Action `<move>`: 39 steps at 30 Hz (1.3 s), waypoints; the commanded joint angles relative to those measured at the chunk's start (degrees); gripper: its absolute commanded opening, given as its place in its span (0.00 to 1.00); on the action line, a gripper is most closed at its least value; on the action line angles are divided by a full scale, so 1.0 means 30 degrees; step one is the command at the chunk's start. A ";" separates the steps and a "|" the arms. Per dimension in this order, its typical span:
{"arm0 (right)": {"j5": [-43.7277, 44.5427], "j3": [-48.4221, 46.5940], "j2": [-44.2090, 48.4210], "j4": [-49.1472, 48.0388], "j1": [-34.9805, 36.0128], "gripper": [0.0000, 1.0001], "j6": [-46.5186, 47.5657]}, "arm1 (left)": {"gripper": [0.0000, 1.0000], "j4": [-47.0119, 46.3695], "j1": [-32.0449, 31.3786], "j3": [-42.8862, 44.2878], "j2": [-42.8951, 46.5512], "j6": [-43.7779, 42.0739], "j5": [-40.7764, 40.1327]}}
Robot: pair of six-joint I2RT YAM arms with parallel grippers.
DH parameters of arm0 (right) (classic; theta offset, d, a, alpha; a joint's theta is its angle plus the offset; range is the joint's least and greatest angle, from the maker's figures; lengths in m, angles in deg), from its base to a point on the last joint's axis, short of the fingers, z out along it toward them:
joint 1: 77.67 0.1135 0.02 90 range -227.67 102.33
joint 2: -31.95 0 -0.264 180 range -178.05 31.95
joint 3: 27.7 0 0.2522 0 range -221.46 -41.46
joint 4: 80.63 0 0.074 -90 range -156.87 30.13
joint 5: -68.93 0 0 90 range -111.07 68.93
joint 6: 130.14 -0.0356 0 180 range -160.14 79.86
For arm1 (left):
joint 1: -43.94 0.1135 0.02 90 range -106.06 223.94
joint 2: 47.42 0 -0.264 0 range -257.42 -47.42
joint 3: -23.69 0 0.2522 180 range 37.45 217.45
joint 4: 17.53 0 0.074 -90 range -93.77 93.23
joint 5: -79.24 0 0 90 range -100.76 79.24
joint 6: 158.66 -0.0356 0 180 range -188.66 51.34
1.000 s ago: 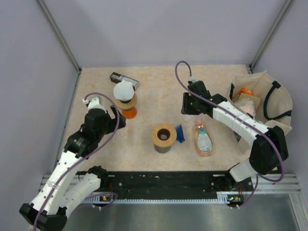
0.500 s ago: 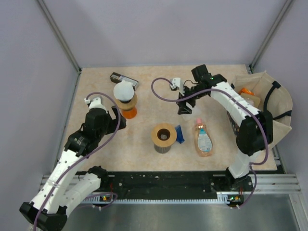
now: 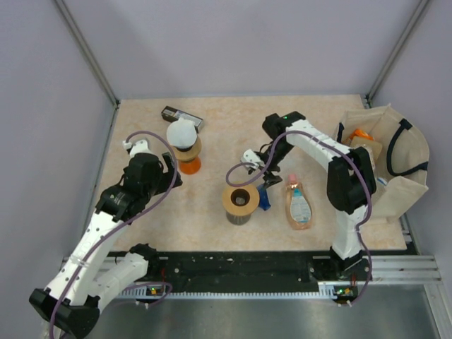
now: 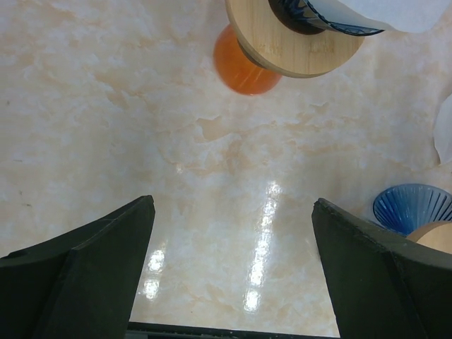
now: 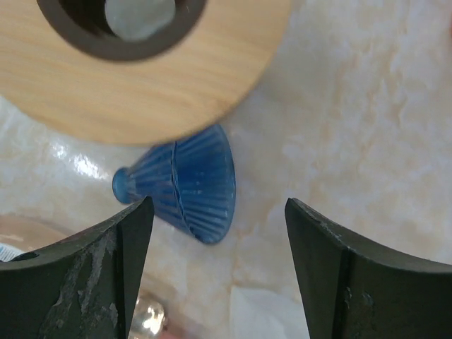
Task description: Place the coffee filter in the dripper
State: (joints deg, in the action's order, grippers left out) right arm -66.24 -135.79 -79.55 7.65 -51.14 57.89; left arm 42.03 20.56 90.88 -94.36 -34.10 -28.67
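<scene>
Blue ribbed plastic is showing between the fingers of the right gripper (image 5: pixel 215 208). One blue dripper (image 5: pixel 187 194) is lying on its side on the table (image 3: pixel 226 113), narrow end toward the left finger and wide mouth toward the right one. Both fingers are standing wide apart and touching nothing. Just ahead of those fingertips, one wooden ring (image 5: pixel 141 85) with a dark hole is filling the top of the wrist view. One bottle (image 3: pixel 299 205) is lying flat just beside the fingers on the outer side, and one cloth bag (image 3: pixel 395 152) is sitting well beyond it. The left gripper (image 4: pixel 233 205) is also spreading its fingers wide, over bare table and holding nothing. Ahead of them, nearer the right finger, one orange cup (image 4: pixel 244 67) is carrying a second wooden ring (image 4: pixel 296 53). A dark dripper (image 4: pixel 304 18) is sitting in that ring, so two drippers and two rings are showing. One white coffee filter (image 4: pixel 395 10) is resting in that dark dripper, well apart from both grippers, and another is lying on the table by the right gripper. One black box (image 3: pixel 182 116) is lying past the cup.
</scene>
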 commanded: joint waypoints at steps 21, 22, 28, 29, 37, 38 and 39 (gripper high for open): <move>0.1784 0.2055 -0.1182 0.1879 0.1852 0.41 0.1100 | 0.98 0.0290 0.0058 0.0061 -0.0291 0.0255 -0.0855; 0.1871 0.2114 -0.1124 0.1878 0.1910 0.38 0.1100 | 0.98 0.0290 0.0058 0.0061 -0.0321 0.0226 -0.0885; 0.2895 0.2056 -0.0831 0.1790 0.1911 0.17 0.0222 | 0.97 0.0319 0.0058 0.0120 -0.0379 0.0197 -0.0944; 0.3188 0.2027 -0.0714 0.1790 0.1911 0.15 0.0047 | 0.97 0.0319 0.0058 0.0120 -0.0379 0.0197 -0.0943; 0.7958 0.0917 0.1918 0.1383 0.1853 0.00 -0.3669 | 0.97 0.0115 0.0058 0.0355 -0.0146 0.0080 -0.0681; 0.8546 0.0624 0.2417 0.1206 0.1823 0.00 -0.4227 | 0.97 0.0027 0.0058 0.0354 -0.0116 0.0079 -0.0593; 0.9045 0.0244 0.2973 0.1002 0.1794 0.00 -0.4609 | 0.97 -0.0090 0.0087 0.0383 -0.0029 0.0050 -0.0447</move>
State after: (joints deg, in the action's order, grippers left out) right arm -47.60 -129.78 -78.83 10.67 -45.90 50.66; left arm 43.43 20.56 90.97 -95.32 -33.86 -30.15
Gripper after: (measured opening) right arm 0.050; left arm 0.975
